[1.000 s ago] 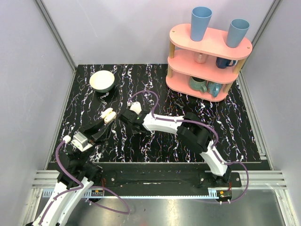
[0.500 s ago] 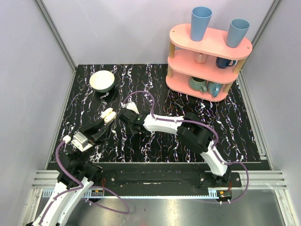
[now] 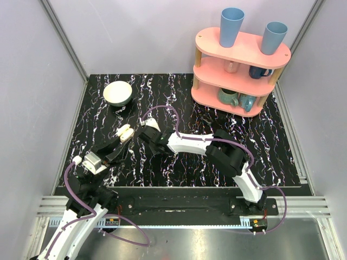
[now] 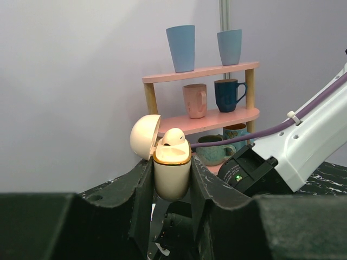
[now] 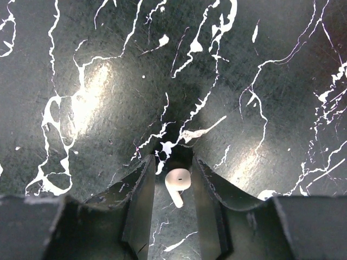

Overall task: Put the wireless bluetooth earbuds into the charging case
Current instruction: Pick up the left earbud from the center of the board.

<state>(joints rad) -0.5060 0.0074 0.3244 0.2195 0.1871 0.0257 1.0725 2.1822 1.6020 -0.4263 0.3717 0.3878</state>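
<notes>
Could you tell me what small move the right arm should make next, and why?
Probably lower the right gripper a little, bringing its jaws around the loose earbud on the table to grasp it. The left gripper holds the case upright with its lid back, the seated earbud already sits in it, and the top view shows the right gripper just beside it.

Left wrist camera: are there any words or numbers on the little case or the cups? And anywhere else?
No text can be read in any view.
The charging case, the earbud, the cups and the pink shelf: plain, with no words or numbers.
The small tag at the right arm's base: too small to read.
</notes>
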